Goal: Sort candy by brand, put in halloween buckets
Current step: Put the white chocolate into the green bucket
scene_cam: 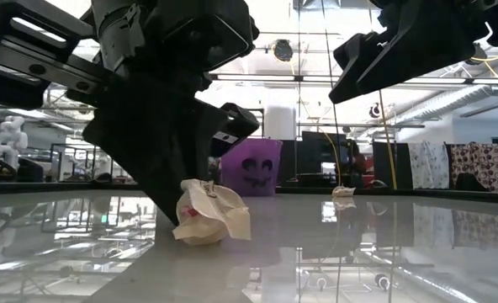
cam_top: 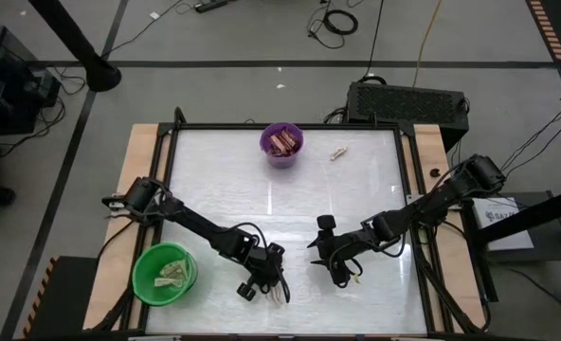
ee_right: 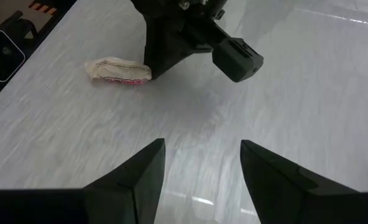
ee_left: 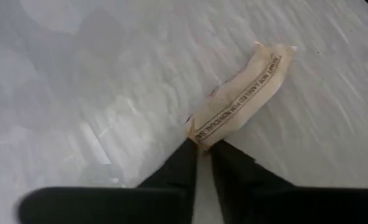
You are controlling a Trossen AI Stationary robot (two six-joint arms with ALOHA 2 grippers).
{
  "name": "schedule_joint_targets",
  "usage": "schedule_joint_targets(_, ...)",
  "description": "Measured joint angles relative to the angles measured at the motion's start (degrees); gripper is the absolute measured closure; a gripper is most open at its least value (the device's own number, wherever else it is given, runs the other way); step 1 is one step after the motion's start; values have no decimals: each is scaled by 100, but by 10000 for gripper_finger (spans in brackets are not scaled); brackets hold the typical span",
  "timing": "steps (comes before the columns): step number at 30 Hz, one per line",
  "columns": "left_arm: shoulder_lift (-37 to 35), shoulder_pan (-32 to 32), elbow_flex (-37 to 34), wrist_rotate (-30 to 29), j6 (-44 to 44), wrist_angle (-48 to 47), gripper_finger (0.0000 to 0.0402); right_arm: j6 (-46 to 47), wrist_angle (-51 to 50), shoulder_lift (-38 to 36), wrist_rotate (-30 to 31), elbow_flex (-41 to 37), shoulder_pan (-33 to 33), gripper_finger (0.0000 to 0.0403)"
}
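**High view first: left gripper pinches a pale candy**

High view: the left gripper [cam_top: 279,292] is low in the middle of the frame, on a pale candy [cam_top: 280,295]. The right gripper [cam_top: 342,275] is just to its right. A purple bucket [cam_top: 281,145] sits at top middle with brown bars [cam_top: 280,142] inside. A green bucket [cam_top: 164,275] at lower left holds pale candies [cam_top: 172,274]. One more pale piece [cam_top: 338,152] lies right of the purple bucket.

Low view: dark fingers [scene_cam: 161,181] press down on the crumpled candy [scene_cam: 211,212] on the table [scene_cam: 358,252].

Left wrist view: the two fingers [ee_left: 178,171] are nearly together, nipping the wrapper's [ee_left: 240,93] end.

Right wrist view: the right gripper's fingers [ee_right: 140,171] stand wide apart and hold nothing.
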Motion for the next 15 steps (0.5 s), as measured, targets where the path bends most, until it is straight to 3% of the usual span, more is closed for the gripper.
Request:
schedule_joint_targets(3,0,-3,0,13,-17,8,391,-2,0,0,0,0,-1,202)
schedule_joint_targets(9,-227,-3,-2,-5,-61,-197,398,0,0,0,0,0,0,202)
schedule_joint_targets(15,-1149,-37,-2,-306,-620,-1215,399,0,-3,0,0,-2,-2,202)
